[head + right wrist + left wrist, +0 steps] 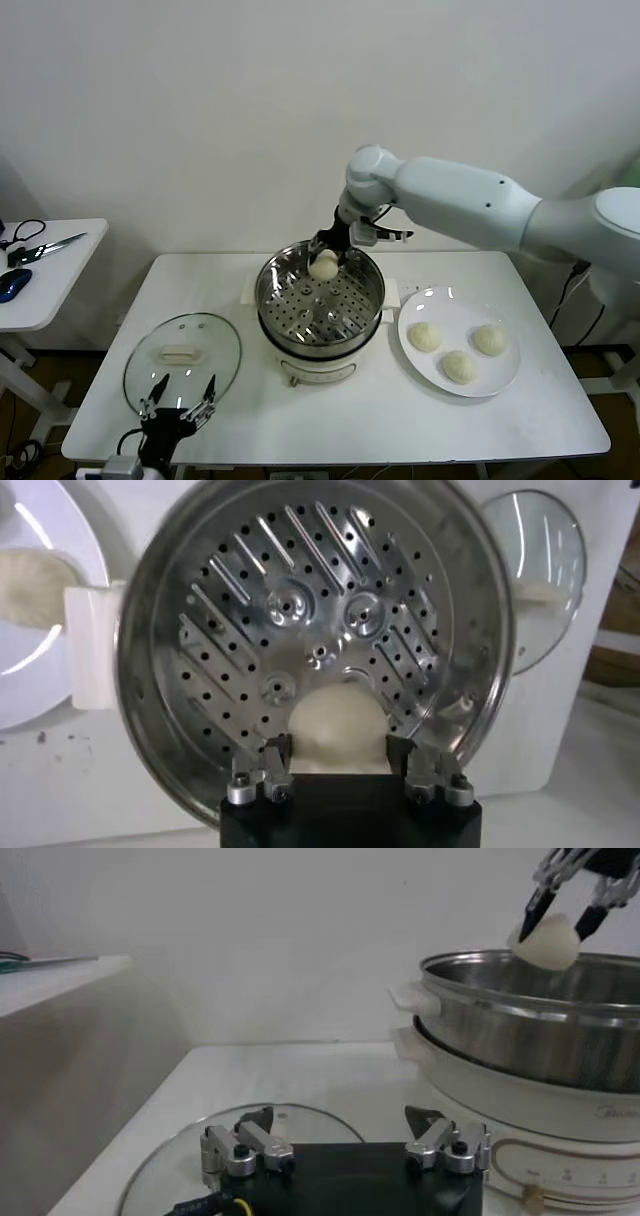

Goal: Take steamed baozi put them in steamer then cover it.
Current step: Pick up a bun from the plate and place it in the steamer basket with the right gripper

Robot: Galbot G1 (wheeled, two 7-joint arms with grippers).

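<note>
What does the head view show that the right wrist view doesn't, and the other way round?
Only the head view shows the whole table, three baozi on the plate, the left tool open near the lid, and the side table with scissors.

Only the right wrist view looks straight down at the tray, showing it empty.

Both show the right tool shut on a baozi over the steamer, plus part of the plate and lid.
</note>
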